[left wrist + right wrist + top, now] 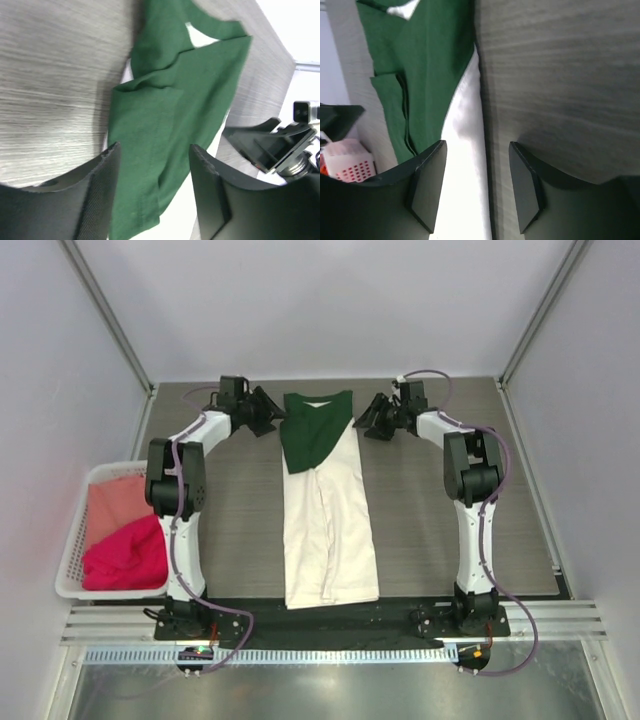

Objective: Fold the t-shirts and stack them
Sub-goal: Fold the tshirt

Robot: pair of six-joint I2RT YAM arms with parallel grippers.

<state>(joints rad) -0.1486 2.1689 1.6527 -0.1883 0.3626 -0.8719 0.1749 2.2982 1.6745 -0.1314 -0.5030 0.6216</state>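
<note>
**Slippage risk at the far end of a half-folded shirt**

The tabletop (pixel 230 540) is carrying a long cream t-shirt (pixel 330 530), which is lying as a narrow strip down the middle from the near edge toward the far end. The white basket (pixel 68 570) is sitting at the left, holding a salmon-pink shirt (pixel 112 502) and, nearer, a bunched magenta shirt (pixel 125 552). Dark green fabric (pixel 315 430) is covering the strip's far end in loose, doubled layers. The left fingers (pixel 102 190) are hovering just left of the green part and the right fingers (pixel 427 185) just right of it. Both pairs are standing wide apart and gripping nothing.

The likely trouble is lying in the pinch. If either pair is catching only the top green layer, the cream cloth underneath is probably staying behind and the fold is opening. The right fingers are straddling the strip's edge and bare wood, so they may be closing on too little cloth. One side lifting ahead of the other would be skewing the strip.
</note>
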